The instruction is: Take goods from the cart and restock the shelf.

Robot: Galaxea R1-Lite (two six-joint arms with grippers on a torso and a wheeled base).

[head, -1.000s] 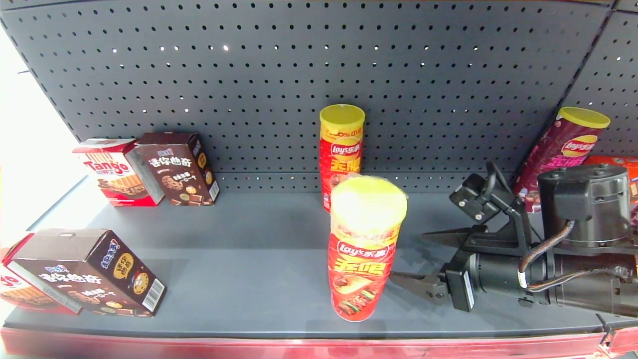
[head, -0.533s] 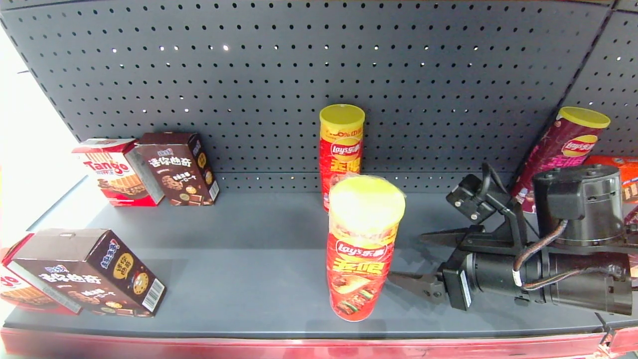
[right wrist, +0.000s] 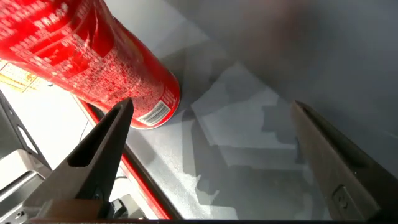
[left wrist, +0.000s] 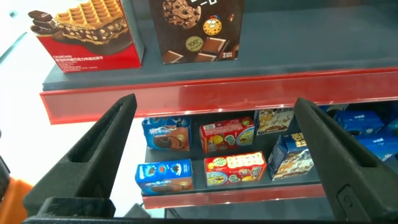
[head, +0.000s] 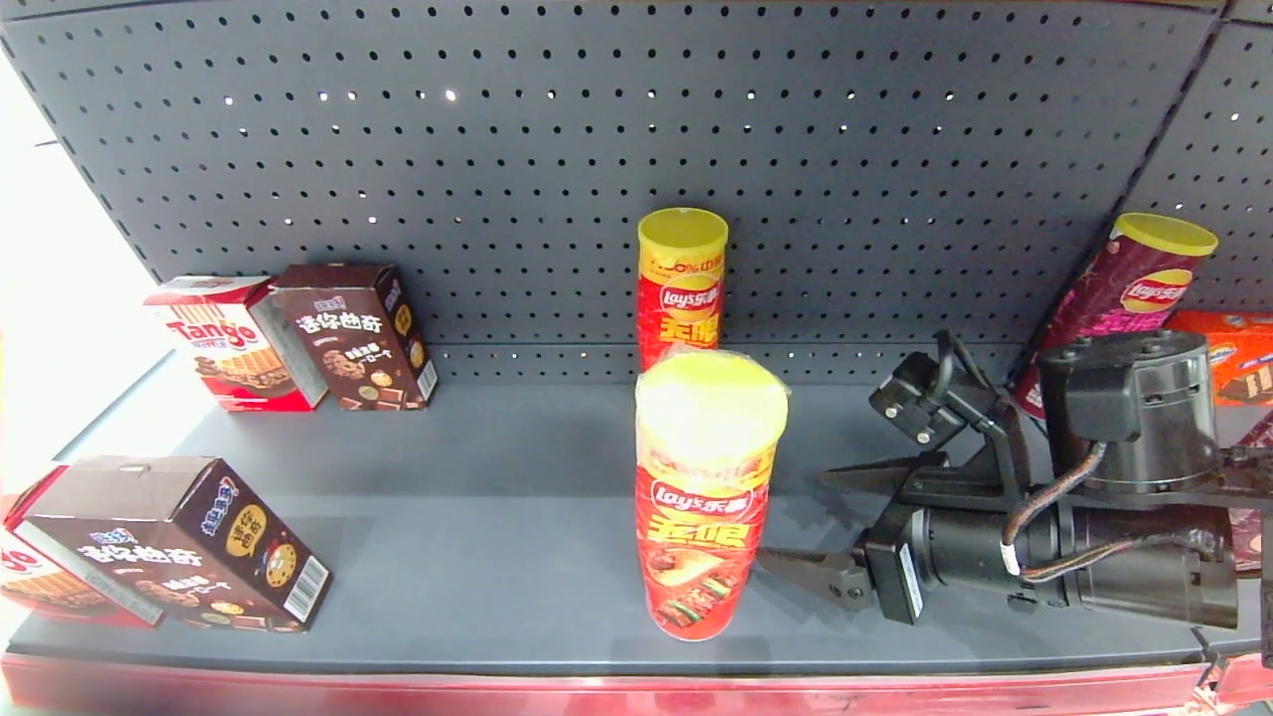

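Red chip can (head: pixel 708 497) stands upright near the front edge of the shelf (head: pixel 477 537), at 6 o'clock from a second red can (head: pixel 681 288). The right gripper (head: pixel 796 519), at the front can's 3 o'clock, is spread wide and holds nothing. Its nearer fingertip seems just beside the can's base, possibly touching. The left gripper (left wrist: pixel 214 106) likewise gapes empty. Advisable: withdraw straight toward 3 o'clock, as a tall can tips easily.
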